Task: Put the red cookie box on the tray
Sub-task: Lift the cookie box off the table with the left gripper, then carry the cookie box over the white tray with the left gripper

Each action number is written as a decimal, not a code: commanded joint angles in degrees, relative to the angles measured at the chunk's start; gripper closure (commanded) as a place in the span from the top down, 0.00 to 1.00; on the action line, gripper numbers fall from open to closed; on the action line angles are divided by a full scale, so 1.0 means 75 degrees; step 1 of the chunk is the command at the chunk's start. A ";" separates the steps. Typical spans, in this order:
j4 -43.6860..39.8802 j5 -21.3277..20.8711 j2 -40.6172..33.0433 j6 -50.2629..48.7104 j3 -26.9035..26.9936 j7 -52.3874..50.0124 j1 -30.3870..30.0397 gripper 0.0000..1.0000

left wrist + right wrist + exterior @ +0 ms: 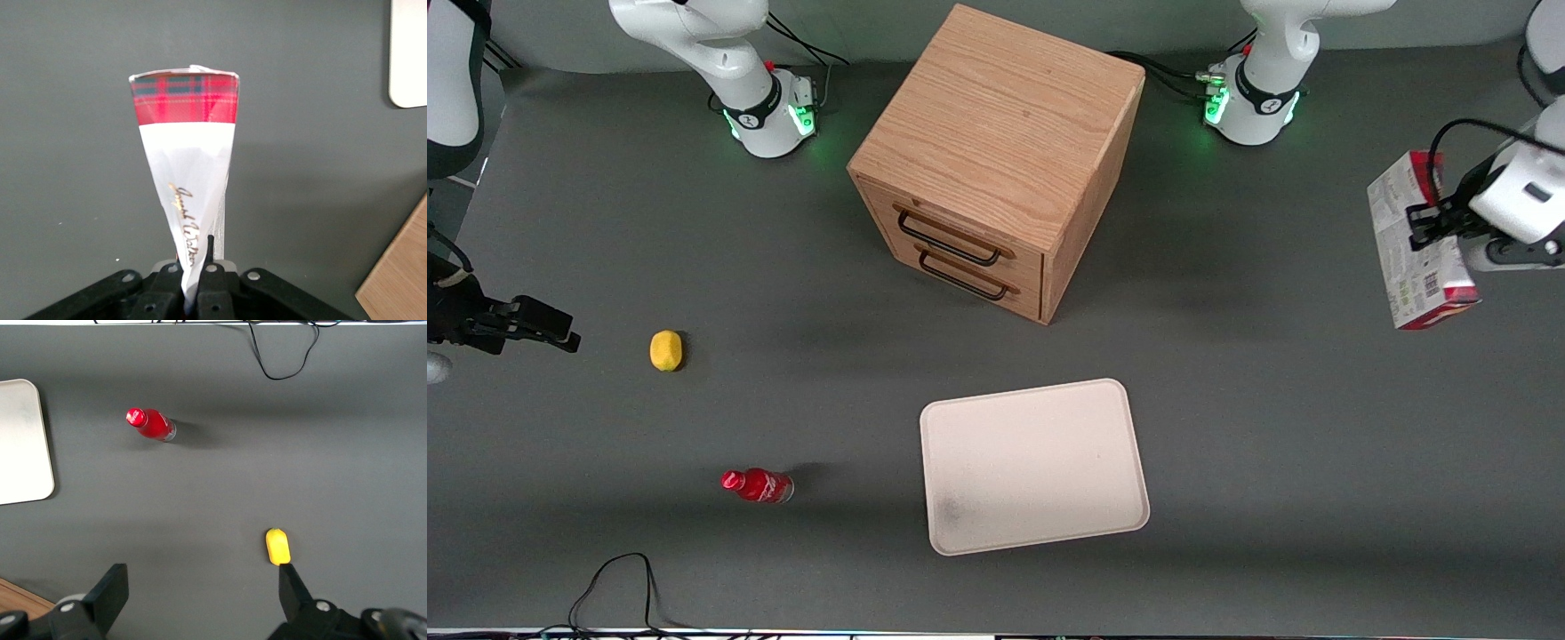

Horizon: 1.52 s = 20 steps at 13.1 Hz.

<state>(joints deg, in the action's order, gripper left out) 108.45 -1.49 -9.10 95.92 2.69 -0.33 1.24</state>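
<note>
The red cookie box (1416, 253) hangs above the table at the working arm's end, its white-grey printed face with a barcode toward the front camera. My gripper (1423, 222) is shut on its upper part. From the wrist, the box (190, 173) shows a white side with gold script and a red tartan end, and the black fingers (213, 290) pinch it. The cream-white tray (1033, 466) lies flat near the table's front, nearer the front camera than the cabinet, with nothing on it. One corner of the tray (408, 60) shows in the left wrist view.
A wooden drawer cabinet (996, 151) with two black handles stands mid-table. A small red bottle (758, 485) and a yellow object (665, 349) lie toward the parked arm's end. A black cable (618, 582) loops at the front edge.
</note>
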 commanded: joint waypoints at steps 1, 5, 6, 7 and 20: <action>-0.0515 -0.0071 0.0017 -0.0426 -0.0018 -0.0156 -0.0002 0.00; -0.0888 -0.0024 0.0402 -0.0297 -0.0018 -0.0202 0.0033 0.00; -0.1157 -0.0035 0.0659 -0.0297 -0.0018 -0.0377 0.0091 0.00; -0.1438 -0.0035 0.0917 -0.0297 -0.0018 -0.0564 0.0162 0.00; -0.5409 0.0152 0.4479 -0.0297 -0.0042 -0.3445 0.2270 0.00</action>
<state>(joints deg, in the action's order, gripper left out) 76.91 -0.98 18.75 95.18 1.56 -21.56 15.41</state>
